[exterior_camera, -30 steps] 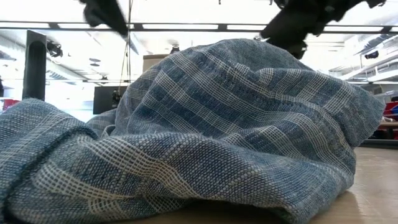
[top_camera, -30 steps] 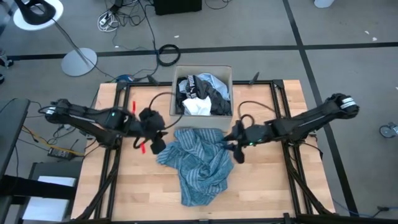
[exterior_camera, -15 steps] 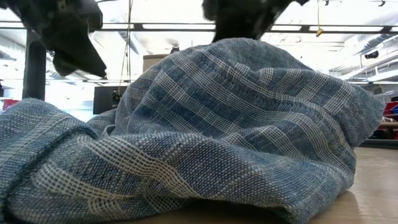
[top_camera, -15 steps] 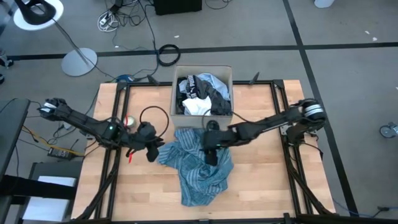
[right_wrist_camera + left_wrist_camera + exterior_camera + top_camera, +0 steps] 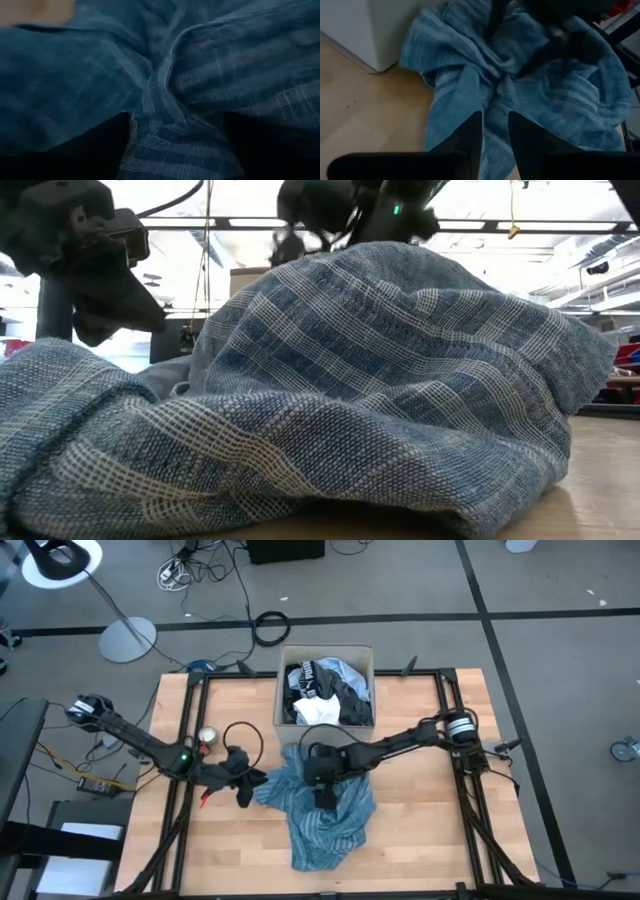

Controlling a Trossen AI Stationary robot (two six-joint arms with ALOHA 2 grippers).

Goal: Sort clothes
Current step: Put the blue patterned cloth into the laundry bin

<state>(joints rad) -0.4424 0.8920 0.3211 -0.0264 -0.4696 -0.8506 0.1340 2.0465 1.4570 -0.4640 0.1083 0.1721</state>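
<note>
A blue striped shirt [image 5: 325,820] lies crumpled in a mound [image 5: 380,380] on the middle of the wooden table. My right gripper [image 5: 322,790] is over the shirt's far middle, pointing steeply down. It is open, with a raised fold [image 5: 165,80] of the shirt between its wide-apart fingers. My left gripper [image 5: 246,790] hangs low at the shirt's left edge [image 5: 445,115], its fingers a narrow gap apart with nothing between them. Other clothes [image 5: 325,690], black, grey and white, lie in the pale box [image 5: 282,690] at the table's far side. My right gripper comes at the shirt from above, slanting down, its fingers [image 5: 65,150] on either side of the raised fold. I cannot tell whether they touch the cloth. My left gripper appears to be clear of the shirt.
The box's wall [image 5: 380,30] stands just beyond the shirt's far left corner. A small round thing [image 5: 207,737] sits by the left rail. Bare wood [image 5: 430,830] shows to the right of the shirt and along the near edge. Dark frame rails [image 5: 445,700] border the table.
My right gripper has swung from the shirt's right edge toward the table's left and sunk onto the top of the mound. My left gripper has come down and a little toward the near edge, to the shirt's left edge. The shirt has kept its shape.
</note>
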